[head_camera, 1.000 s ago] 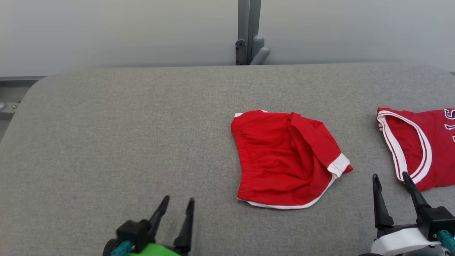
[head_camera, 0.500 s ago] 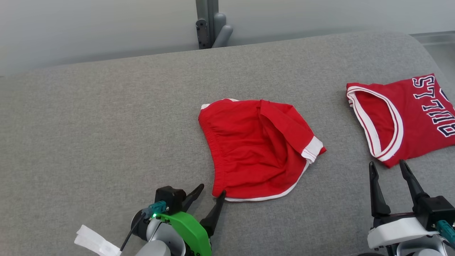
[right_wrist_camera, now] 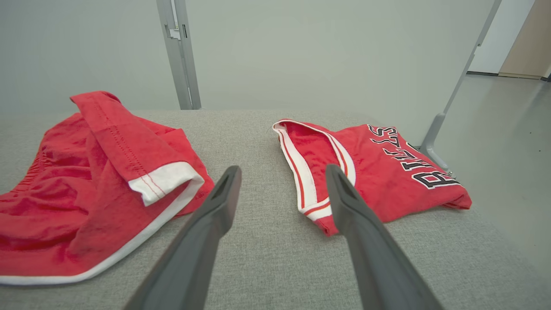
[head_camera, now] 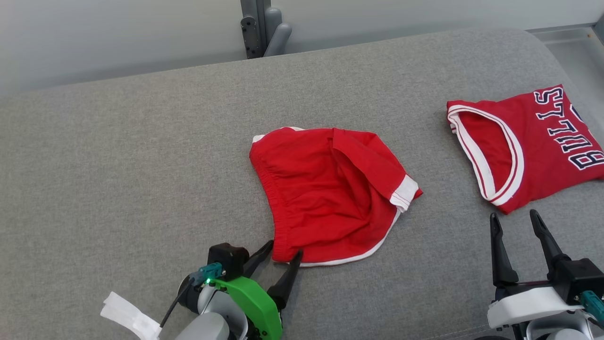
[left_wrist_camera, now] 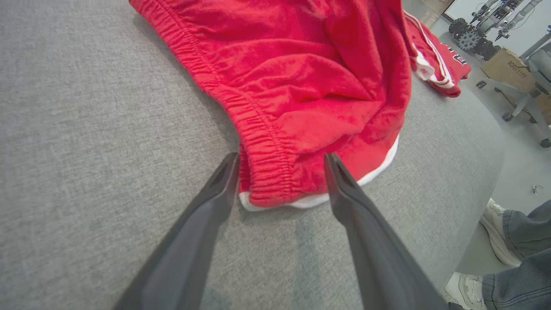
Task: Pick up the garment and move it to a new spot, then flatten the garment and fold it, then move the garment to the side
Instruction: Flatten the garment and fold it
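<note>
Left gripper [head_camera: 285, 248] advanced onto red shorts [head_camera: 325, 193]; spread fingers straddle elastic waistband corner, apparently not yet pinching. Shorts crumpled mid-table [head_camera: 118, 165]. Right gripper [head_camera: 513, 216] agape, idle near Bulls jersey [head_camera: 533, 141]. Pickup, move, flatten, fold, set-aside all pending.

A red jersey [head_camera: 542, 179] lettered BULLS is laid on the grey table [head_camera: 118, 165]; a metal post [head_camera: 255, 23] is mounted behind.
</note>
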Robot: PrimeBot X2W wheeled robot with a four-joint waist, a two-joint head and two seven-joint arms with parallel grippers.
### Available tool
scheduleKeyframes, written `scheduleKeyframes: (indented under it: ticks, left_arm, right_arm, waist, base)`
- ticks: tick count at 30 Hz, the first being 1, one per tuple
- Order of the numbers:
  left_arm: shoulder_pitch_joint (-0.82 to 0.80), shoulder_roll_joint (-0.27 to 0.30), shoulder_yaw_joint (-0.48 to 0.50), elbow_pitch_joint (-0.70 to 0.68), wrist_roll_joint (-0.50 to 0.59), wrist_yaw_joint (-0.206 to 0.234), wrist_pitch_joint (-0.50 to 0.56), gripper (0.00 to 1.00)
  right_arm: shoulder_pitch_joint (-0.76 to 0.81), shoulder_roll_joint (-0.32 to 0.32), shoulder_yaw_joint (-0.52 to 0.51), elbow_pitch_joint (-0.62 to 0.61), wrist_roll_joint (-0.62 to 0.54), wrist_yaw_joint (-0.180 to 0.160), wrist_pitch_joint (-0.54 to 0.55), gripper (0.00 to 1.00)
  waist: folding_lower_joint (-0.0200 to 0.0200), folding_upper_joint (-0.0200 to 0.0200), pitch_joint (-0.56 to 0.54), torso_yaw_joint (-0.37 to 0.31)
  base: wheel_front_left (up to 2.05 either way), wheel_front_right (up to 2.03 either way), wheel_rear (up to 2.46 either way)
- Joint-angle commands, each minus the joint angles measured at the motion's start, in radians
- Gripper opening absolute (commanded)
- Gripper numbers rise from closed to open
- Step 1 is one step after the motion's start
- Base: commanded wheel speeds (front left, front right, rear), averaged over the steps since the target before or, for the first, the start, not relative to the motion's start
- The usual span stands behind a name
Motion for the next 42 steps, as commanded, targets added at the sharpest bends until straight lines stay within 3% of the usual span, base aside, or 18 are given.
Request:
scheduleKeyframes:
  ticks: [1,7,11,17,26,32,37,38,40,41,42]
  left_arm:
    - [-0.022,0.009,-0.006,0.001,-0.01,-0.003,-0.009,1.0]
    - [-0.053,0.01,-0.033,0.014,-0.027,-0.003,-0.015,0.98]
    - [-0.067,0.013,-0.045,0.033,-0.04,-0.003,-0.021,0.73]
    - [-0.083,0.015,-0.062,0.047,-0.055,-0.003,-0.029,0.58]
    - [-0.143,0.024,-0.078,0.046,-0.086,-0.003,-0.042,0.0]
    - [-0.201,0.033,-0.078,0.056,-0.101,-0.003,-0.028,0.0]
    - [-0.245,0.049,-0.079,0.145,-0.1,0.007,0.019,0.01]
    - [-0.25,0.053,-0.088,0.173,-0.089,0.014,0.031,0.08]
    - [-0.255,0.052,-0.104,0.22,-0.077,0.014,0.046,0.33]
    - [-0.257,0.05,-0.107,0.239,-0.073,0.014,0.045,0.41]
    - [-0.256,0.048,-0.11,0.256,-0.069,0.013,0.039,0.8]
  right_arm:
    - [-0.003,-0.002,0.0,0.0,0.01,-0.002,-0.003,1.0]
    - [-0.011,-0.002,0.004,0.005,0.014,-0.002,-0.003,1.0]
    - [-0.02,-0.002,-0.002,0.008,0.017,-0.002,-0.003,1.0]
    - [-0.017,-0.002,-0.007,0.011,0.022,-0.002,-0.003,1.0]
    - [-0.027,-0.002,-0.002,0.014,0.031,-0.002,-0.003,1.0]
    - [-0.039,-0.002,0.003,0.013,0.034,-0.002,-0.003,1.0]
    - [-0.048,-0.002,0.013,0.015,0.04,-0.002,-0.003,1.0]
    - [-0.048,-0.002,0.018,0.016,0.041,-0.002,-0.003,1.0]
    - [-0.051,-0.002,0.02,0.018,0.042,-0.002,-0.003,1.0]
    - [-0.051,-0.002,0.019,0.018,0.043,-0.002,-0.003,1.0]
    - [-0.049,-0.002,0.015,0.018,0.044,-0.002,-0.003,1.0]
  waist:
    - [0.0,0.0,0.001,0.001]
    - [0.0,0.0,0.007,0.002]
    - [0.0,0.0,0.011,-0.009]
    - [0.0,0.0,0.015,-0.022]
    - [0.0,0.0,0.029,-0.037]
    - [0.0,0.0,0.042,-0.05]
    - [0.0,0.0,0.059,-0.072]
    - [0.0,0.0,0.062,-0.078]
    - [0.0,0.0,0.066,-0.089]
    - [0.0,0.0,0.067,-0.094]
    - [0.0,0.0,0.067,-0.096]
  base:
    - [0.0,0.0,0.0]
    - [0.0,0.0,0.0]
    - [0.0,0.0,0.0]
    - [0.0,0.0,0.0]
    - [0.0,0.0,0.0]
    - [0.0,0.0,0.0]
    - [0.0,0.0,0.0]
    - [0.0,0.0,0.0]
    - [0.0,0.0,0.0]
    - [0.0,0.0,0.0]
    - [0.0,0.0,0.0]
